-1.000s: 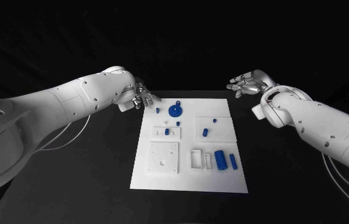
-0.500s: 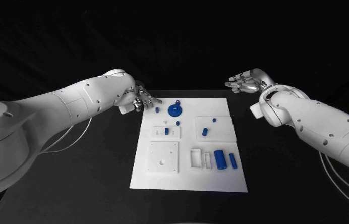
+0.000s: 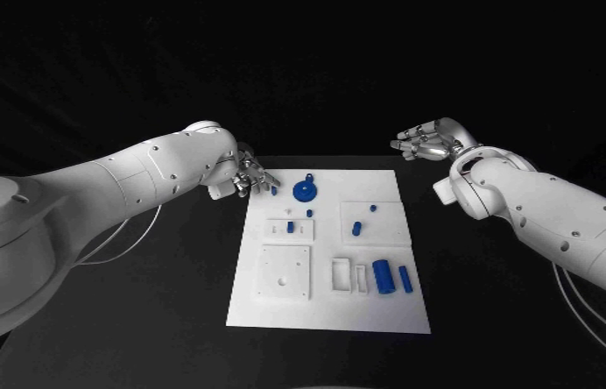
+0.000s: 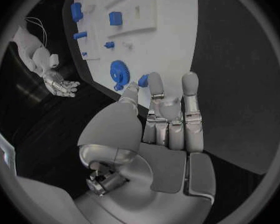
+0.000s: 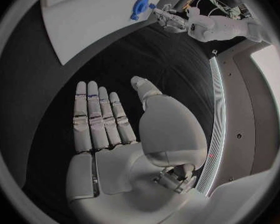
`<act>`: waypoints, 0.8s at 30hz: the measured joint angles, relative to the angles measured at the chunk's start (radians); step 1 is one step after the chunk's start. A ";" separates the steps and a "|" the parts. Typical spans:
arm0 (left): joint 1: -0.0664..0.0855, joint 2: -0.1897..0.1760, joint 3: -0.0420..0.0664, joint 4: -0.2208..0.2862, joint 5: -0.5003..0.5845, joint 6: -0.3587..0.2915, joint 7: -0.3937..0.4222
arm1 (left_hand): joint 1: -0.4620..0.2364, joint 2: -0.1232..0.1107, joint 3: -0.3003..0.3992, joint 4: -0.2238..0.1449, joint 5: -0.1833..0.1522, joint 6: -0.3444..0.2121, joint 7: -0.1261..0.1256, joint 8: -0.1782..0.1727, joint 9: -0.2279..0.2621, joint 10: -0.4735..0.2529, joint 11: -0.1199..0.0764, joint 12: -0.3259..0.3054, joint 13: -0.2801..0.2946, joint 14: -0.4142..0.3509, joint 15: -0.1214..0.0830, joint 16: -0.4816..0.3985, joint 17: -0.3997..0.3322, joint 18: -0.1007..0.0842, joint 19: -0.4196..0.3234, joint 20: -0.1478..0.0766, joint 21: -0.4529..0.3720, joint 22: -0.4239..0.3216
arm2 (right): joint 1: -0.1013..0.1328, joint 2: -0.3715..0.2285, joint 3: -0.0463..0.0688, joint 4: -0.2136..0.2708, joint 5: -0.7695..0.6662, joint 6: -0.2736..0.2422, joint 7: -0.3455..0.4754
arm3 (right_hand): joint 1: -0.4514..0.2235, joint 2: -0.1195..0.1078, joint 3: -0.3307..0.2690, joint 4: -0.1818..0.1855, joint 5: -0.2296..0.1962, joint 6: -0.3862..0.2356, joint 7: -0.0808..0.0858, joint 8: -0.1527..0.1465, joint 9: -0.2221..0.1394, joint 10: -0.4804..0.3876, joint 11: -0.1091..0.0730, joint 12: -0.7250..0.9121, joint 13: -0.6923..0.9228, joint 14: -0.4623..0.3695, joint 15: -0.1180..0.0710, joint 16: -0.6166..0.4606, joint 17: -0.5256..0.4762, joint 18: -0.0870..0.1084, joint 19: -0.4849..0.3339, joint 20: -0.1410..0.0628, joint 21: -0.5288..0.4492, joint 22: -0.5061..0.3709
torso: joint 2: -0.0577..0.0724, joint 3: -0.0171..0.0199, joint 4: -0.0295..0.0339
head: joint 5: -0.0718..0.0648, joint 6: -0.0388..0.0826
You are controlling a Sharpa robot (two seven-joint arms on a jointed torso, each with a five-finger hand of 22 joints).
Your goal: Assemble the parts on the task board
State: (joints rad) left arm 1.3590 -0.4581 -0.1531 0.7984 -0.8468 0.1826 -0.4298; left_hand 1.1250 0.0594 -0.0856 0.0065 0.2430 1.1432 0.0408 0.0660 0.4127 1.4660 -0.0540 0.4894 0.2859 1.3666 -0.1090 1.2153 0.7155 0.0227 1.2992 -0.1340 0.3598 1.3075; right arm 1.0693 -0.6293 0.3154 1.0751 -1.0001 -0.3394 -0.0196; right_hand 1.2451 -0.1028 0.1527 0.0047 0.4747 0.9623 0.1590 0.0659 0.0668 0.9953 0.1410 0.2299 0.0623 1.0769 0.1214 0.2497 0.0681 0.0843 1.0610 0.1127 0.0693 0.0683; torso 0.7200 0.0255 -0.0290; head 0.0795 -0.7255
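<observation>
Head view: the left hand (image 3: 243,176) hovers at the far left corner of the board (image 3: 328,314), fingertips just beside a small blue peg (image 3: 273,191), with the blue gear (image 3: 305,191) near it; the right hand (image 3: 427,143) hangs well off the board's far right corner. Left wrist view: the fingers (image 4: 190,92) are bent, the middle ones curled in, with a gap between the outer two, the thumb tip at the peg (image 4: 142,79), though whether it is pinched cannot be told. Right wrist view: the right hand's fingers (image 5: 93,114) lie extended side by side, the thumb apart, holding nothing. The step looks like picking up the peg; next comes a firm pinch and lift.
</observation>
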 measured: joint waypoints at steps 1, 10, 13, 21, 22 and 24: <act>-0.001 0.002 0.000 -0.001 0.001 0.003 0.000 | 0.000 0.000 0.000 0.000 0.000 0.000 0.000 0.000 -0.001 0.000 0.000 0.000 0.000 0.000 0.000 0.000 0.000 0.000 0.000 0.000 0.000 0.000 | 0.000 0.000 0.000 0.000 0.001 0.000 0.000 | 0.000 0.000 0.002 -0.001 0.006 0.000 0.000 0.000 0.000 0.000 0.000 -0.003 0.000 0.000 0.000 0.000 0.000 0.000 0.000 0.000 0.000 0.000 | 0.000 0.0000 0.0000 | 0.000 0.000; -0.003 0.007 0.000 -0.004 0.006 0.016 0.002 | -0.004 0.004 0.000 0.000 0.000 0.000 0.000 0.000 -0.001 0.000 0.000 0.000 0.001 0.000 0.000 0.000 -0.003 0.000 0.000 0.000 0.000 0.000 | 0.000 0.002 0.000 -0.003 0.001 -0.001 -0.001 | 0.000 0.000 0.011 -0.003 0.010 0.000 0.000 0.000 0.000 0.000 0.000 -0.007 0.000 0.000 0.000 -0.004 0.000 0.000 -0.004 0.004 0.000 0.000 | 0.001 -0.0002 -0.0009 | 0.000 -0.003; -0.004 0.007 0.000 -0.005 0.007 0.019 0.002 | -0.004 0.004 0.000 0.000 0.000 0.000 0.000 0.000 -0.001 0.000 0.000 0.000 0.001 0.000 0.000 0.000 -0.003 0.000 0.000 0.000 0.000 0.000 | 0.000 0.004 0.000 -0.004 0.001 0.000 -0.002 | 0.000 0.000 0.013 -0.006 0.010 0.000 0.000 0.000 0.000 0.000 0.000 -0.007 -0.001 0.000 0.000 -0.004 0.000 0.000 -0.004 0.004 0.000 0.000 | 0.001 0.0000 -0.0006 | -0.001 -0.003; -0.004 0.007 0.000 -0.006 0.009 0.022 0.002 | 0.006 0.024 0.000 0.000 0.000 -0.004 -0.004 0.000 -0.001 0.000 0.000 -0.004 0.001 -0.003 -0.003 0.000 -0.004 0.000 0.000 0.000 0.000 0.000 | 0.000 0.007 0.000 -0.007 0.001 0.000 -0.003 | 0.000 0.000 0.013 -0.006 0.009 0.000 0.000 0.000 0.000 0.000 0.000 -0.007 -0.001 0.000 0.000 -0.008 0.000 0.000 -0.011 0.003 0.000 0.000 | 0.001 0.0000 0.0000 | -0.001 -0.005; -0.004 0.007 0.000 -0.006 0.009 0.022 0.002 | 0.007 0.025 0.000 0.000 -0.001 -0.004 -0.004 0.000 -0.001 0.000 0.000 -0.004 0.001 -0.003 -0.003 0.000 -0.004 0.000 0.000 0.000 0.000 0.000 | 0.000 0.007 0.000 -0.007 0.001 0.000 -0.004 | 0.000 0.000 0.013 -0.006 0.010 0.000 0.000 0.000 0.000 0.000 0.000 -0.007 -0.001 0.000 0.000 -0.008 0.000 0.000 -0.011 0.003 0.000 0.000 | 0.001 0.0000 0.0000 | -0.001 -0.005; -0.004 0.007 0.000 -0.006 0.009 0.022 0.002 | 0.013 0.032 0.004 -0.005 -0.013 -0.004 -0.004 0.000 -0.001 0.000 0.000 -0.004 0.002 -0.003 -0.003 0.000 -0.006 0.000 0.000 0.000 0.000 0.000 | 0.000 0.007 0.000 -0.007 0.001 0.001 -0.004 | 0.000 0.000 0.019 -0.006 0.009 0.000 0.000 0.000 0.000 0.000 0.000 -0.007 -0.001 0.000 0.000 -0.008 0.000 0.000 -0.011 0.003 0.000 0.000 | 0.001 0.0001 0.0000 | -0.001 -0.006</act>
State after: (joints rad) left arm 1.3553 -0.4510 -0.1531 0.7920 -0.8378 0.2050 -0.4278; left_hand 1.1383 0.0911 -0.0813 0.0016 0.2300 1.1397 0.0372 0.0661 0.4121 1.4660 -0.0540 0.4857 0.2876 1.3631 -0.1124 1.2153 0.7095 0.0228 1.2992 -0.1340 0.3598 1.3078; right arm 1.0692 -0.6225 0.3154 1.0679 -0.9989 -0.3387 -0.0235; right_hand 1.2451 -0.1028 0.1721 -0.0015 0.4842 0.9624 0.1588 0.0659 0.0668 0.9953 0.1410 0.2227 0.0615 1.0770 0.1213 0.2418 0.0683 0.0844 1.0503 0.1161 0.0693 0.0684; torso 0.7207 0.0256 -0.0290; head 0.0781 -0.7311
